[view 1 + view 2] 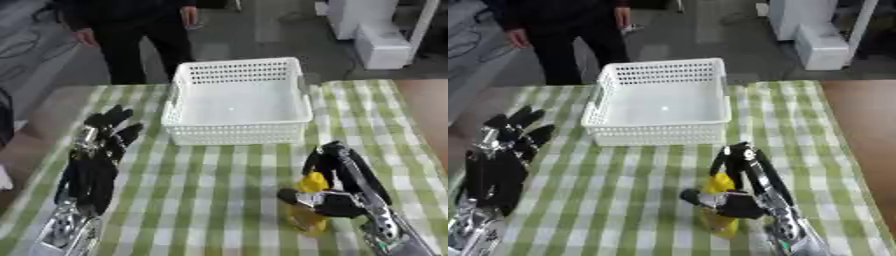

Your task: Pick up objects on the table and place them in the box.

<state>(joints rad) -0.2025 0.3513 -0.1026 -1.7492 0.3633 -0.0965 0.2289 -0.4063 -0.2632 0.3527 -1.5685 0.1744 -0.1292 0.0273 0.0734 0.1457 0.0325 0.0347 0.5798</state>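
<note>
Now the right hand has its fingers curled around a yellow bottle, upright, cap toward the basket; the left hand rests released.

Table under green-and-white checked cloth fills lower frame. White perforated plastic basket sits upper centre; yellow bottle-like object stands lower right.

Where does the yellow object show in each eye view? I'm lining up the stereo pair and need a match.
Left eye view: the yellow object is at lower right, inside the curled right hand.
Right eye view: the yellow object sits lower, right of centre, in the same hand.
Shared landmark: the white basket, at upper centre in both views, beyond the object on the green checked cloth.
</note>
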